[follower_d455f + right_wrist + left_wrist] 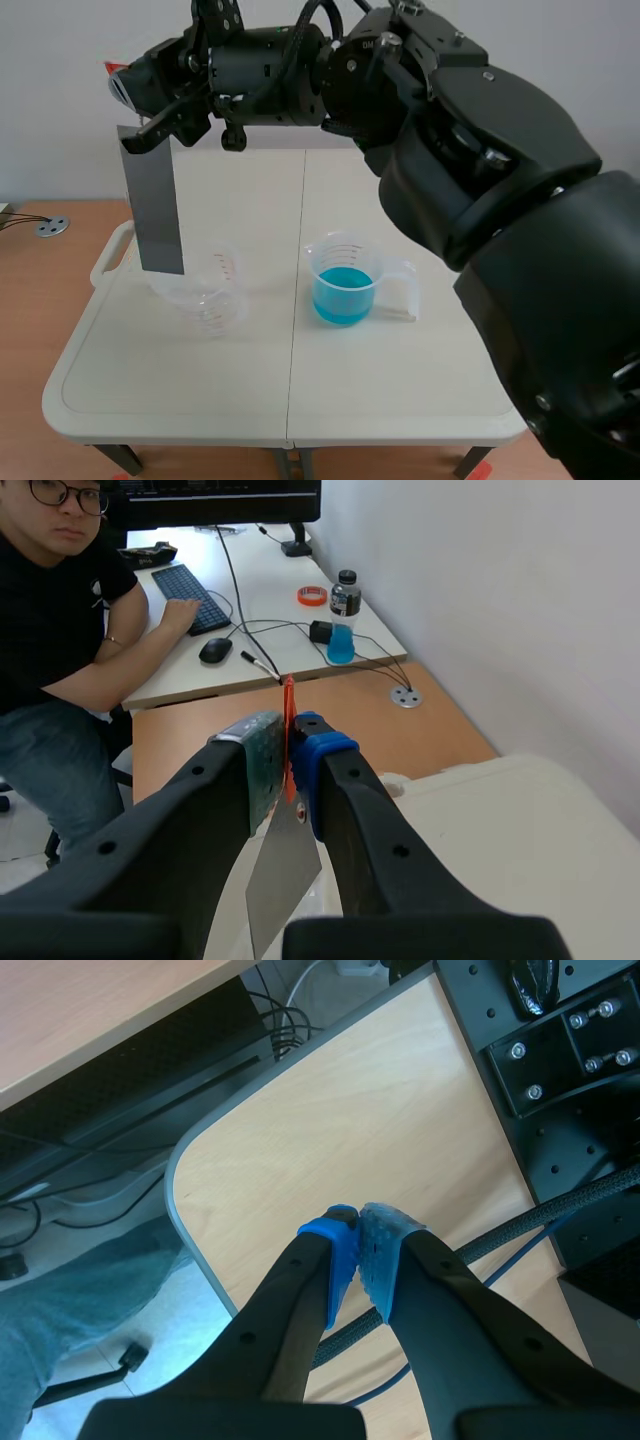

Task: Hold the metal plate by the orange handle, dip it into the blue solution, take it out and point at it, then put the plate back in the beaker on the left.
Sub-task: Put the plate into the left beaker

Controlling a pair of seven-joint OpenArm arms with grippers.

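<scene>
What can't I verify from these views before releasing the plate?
- Scene view: whether the lower edge of the metal plate sits inside the left beaker or only overlaps it; depth is unclear.
- Right wrist view: the plate's lower end and the beaker are cut off under the right gripper.
- Left wrist view: the left gripper faces a desk; no task things show.
- Any liquid on the plate: too small.

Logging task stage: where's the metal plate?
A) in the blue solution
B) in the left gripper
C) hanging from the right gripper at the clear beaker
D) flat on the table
C: right gripper clamps the orange handle; metal plate hangs at the clear beaker, apart from the blue solution.
</scene>
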